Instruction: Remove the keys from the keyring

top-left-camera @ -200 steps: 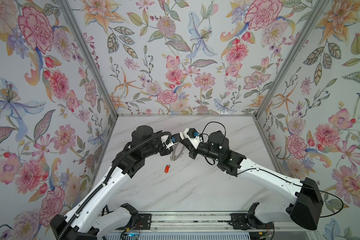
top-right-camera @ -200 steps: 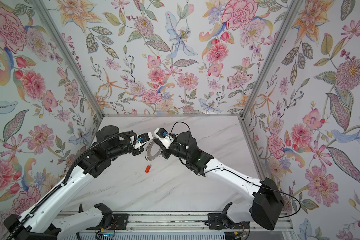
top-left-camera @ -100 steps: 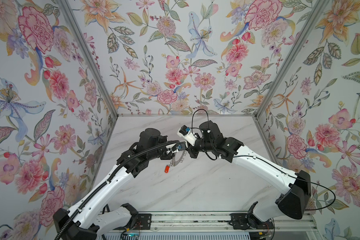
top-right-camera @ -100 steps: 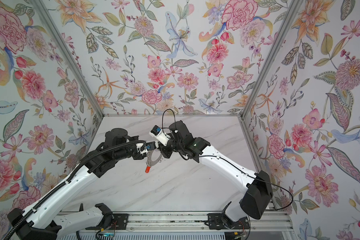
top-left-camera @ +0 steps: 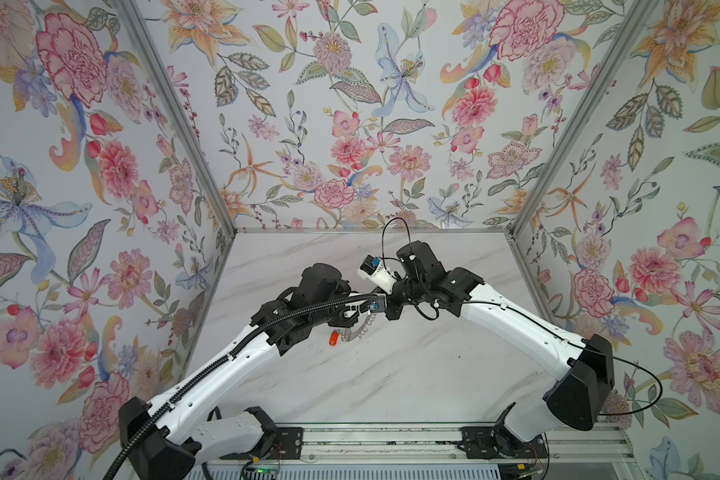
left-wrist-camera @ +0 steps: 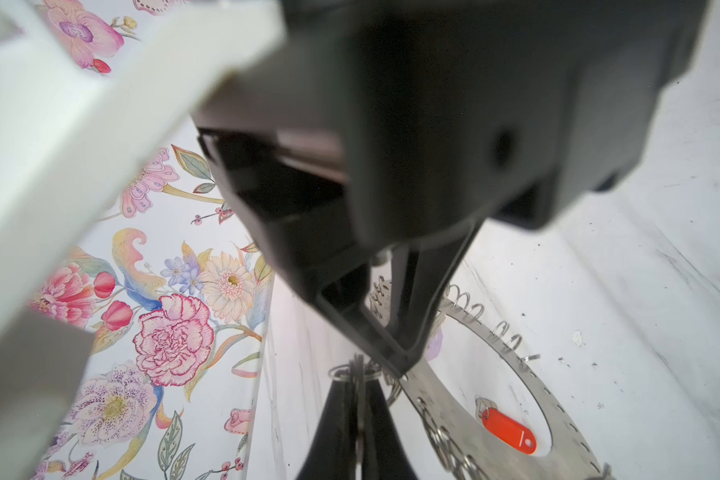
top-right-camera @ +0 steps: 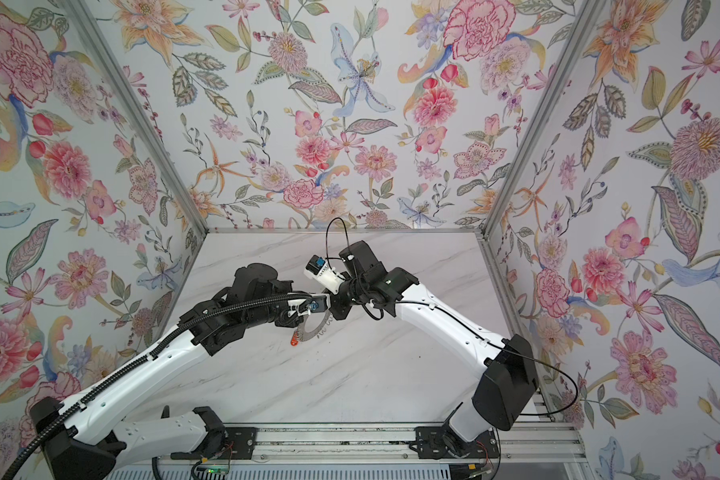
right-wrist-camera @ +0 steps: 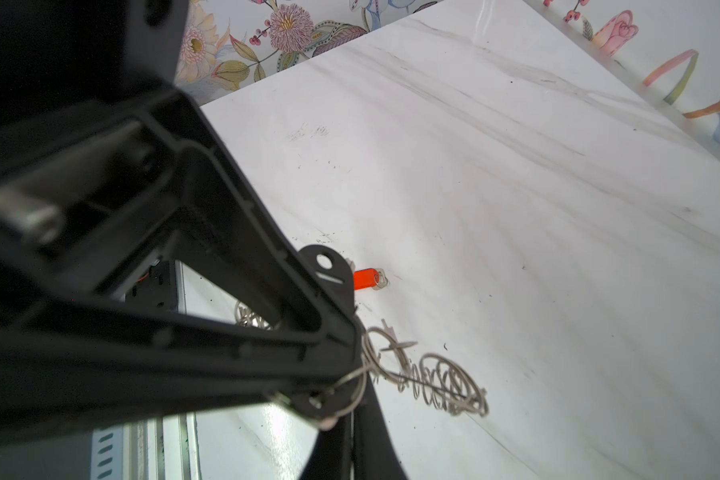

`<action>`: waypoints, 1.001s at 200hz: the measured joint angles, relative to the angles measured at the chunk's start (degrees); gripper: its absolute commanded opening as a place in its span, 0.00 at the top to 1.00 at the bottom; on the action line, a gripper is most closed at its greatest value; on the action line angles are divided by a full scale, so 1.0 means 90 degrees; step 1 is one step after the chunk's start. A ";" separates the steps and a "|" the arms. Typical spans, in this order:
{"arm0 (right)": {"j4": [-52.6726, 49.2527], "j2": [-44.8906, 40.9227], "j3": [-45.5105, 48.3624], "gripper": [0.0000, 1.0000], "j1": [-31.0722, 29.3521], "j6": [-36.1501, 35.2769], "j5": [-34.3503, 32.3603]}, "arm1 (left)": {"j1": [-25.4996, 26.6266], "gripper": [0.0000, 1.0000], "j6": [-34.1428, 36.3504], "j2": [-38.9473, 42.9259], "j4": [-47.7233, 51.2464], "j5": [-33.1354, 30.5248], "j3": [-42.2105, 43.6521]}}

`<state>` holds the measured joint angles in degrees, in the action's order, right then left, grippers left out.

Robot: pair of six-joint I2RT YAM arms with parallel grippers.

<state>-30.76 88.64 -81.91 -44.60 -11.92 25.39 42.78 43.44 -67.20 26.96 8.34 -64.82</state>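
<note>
Both arms meet over the middle of the table and hold the keyring (top-left-camera: pixel 360 330) (top-right-camera: pixel 314 330) tilted above it. In the left wrist view my left gripper (left-wrist-camera: pixel 357 374) is shut on a small wire loop at the rim of the flat silver keyring (left-wrist-camera: pixel 433 399). My right gripper (right-wrist-camera: pixel 353 411) is shut on the same stretch of rim, close against the left fingertips. An orange-red fob (top-left-camera: pixel 332 337) (left-wrist-camera: pixel 509 430) lies loose on the table, seen through the ring's hole. A black tag (right-wrist-camera: pixel 329 268) shows beside the left finger; what it hangs on is hidden.
The marble table (top-left-camera: pixel 391 374) is boxed in by floral walls at the back and on both sides. An aluminium rail (top-left-camera: pixel 371 440) with the arm bases runs along the front edge.
The right arm has swung its elbow toward the back and turned its wrist. Both grippers and the ring have shifted slightly right and toward the front. The orange-red fob has not moved.
</note>
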 measured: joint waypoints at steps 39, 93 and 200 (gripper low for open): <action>0.0442 -0.0585 0.0432 0.79 0.0138 -0.0034 0.0185 | 0.0036 1.00 -0.0299 0.0002 -0.0051 0.0015 0.0002; 0.2450 -0.2072 0.2317 0.68 0.0350 0.0345 0.0245 | 0.0058 1.00 -0.0719 0.0002 -0.0199 0.0027 0.0051; 0.7295 -0.2786 0.5260 0.68 -0.0583 0.0899 -0.1392 | 0.0058 1.00 -0.1501 0.0002 -0.0325 0.0131 0.0046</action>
<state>34.89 63.57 -34.57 -49.84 -3.84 12.86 43.31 29.93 -67.18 24.03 9.52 -64.40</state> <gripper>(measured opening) 0.329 0.087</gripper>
